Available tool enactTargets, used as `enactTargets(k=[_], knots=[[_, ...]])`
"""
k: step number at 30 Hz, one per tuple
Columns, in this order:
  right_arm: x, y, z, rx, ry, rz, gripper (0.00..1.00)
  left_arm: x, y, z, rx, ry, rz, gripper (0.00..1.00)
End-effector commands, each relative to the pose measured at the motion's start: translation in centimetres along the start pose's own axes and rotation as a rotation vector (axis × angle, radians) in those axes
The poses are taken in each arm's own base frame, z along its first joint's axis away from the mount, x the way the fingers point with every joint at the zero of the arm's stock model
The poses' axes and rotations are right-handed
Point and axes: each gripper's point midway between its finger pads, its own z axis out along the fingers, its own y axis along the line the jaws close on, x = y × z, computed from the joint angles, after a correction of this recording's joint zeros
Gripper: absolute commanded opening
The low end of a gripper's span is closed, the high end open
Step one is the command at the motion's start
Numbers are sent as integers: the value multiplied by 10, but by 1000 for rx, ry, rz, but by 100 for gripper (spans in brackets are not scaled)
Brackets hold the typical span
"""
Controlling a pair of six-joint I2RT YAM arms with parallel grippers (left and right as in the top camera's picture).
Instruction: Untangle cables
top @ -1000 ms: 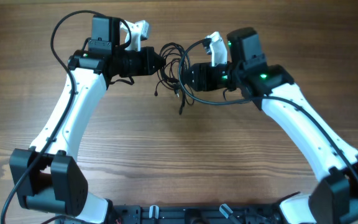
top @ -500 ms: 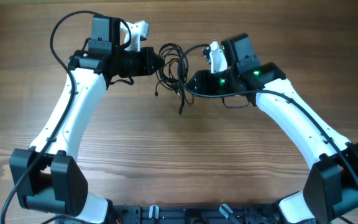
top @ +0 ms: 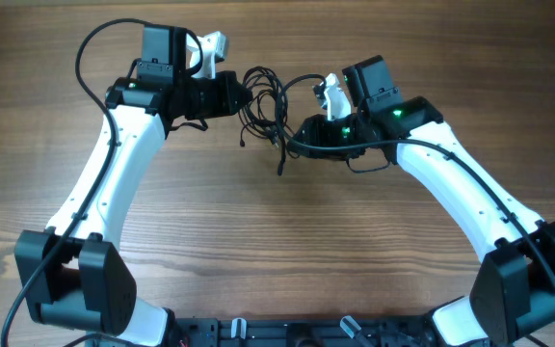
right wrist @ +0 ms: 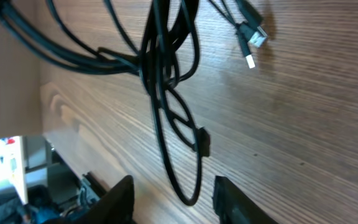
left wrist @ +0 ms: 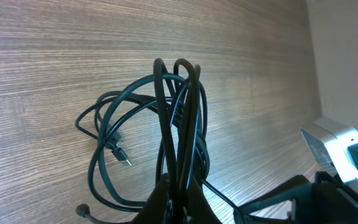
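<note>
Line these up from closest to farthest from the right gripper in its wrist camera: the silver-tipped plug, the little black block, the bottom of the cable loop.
1. Bottom of the cable loop: lowest in the picture, seen between the fingers of the right gripper.
2. Little black block: just above, on the loop's right strand.
3. Silver-tipped plug: far up, at the top right.

Likely a robotics lab; white-and-black left arm [top: 104,178] and right arm [top: 470,202] over a wood-grain table [top: 287,251]
</note>
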Motion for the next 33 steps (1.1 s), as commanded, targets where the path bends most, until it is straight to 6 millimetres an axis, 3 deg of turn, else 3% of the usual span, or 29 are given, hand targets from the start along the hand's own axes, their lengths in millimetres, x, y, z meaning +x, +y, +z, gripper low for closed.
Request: enactTargets(k=[1,7,15,20,28,33], knots=[[-5,-8,2,49,-20,1,47,-4,-11,-4,52,-3,-20,4],[1,-15,9,58,2,17,54,-6,-12,-4,55,-7,-115,4],[-17,1,10,-27,-57,9,5,-9,-18,-4,91,-13,-163,4],[-40,17,3,-115,-135,-22,4,-5,-17,-4,85,-4,-39,4],[-80,50,-28,-351,-248,-47,4,20,-12,-5,77,86,119,4],[-91,62,-38,-400,-297,-78,4,30,-26,-7,166,118,190,4]])
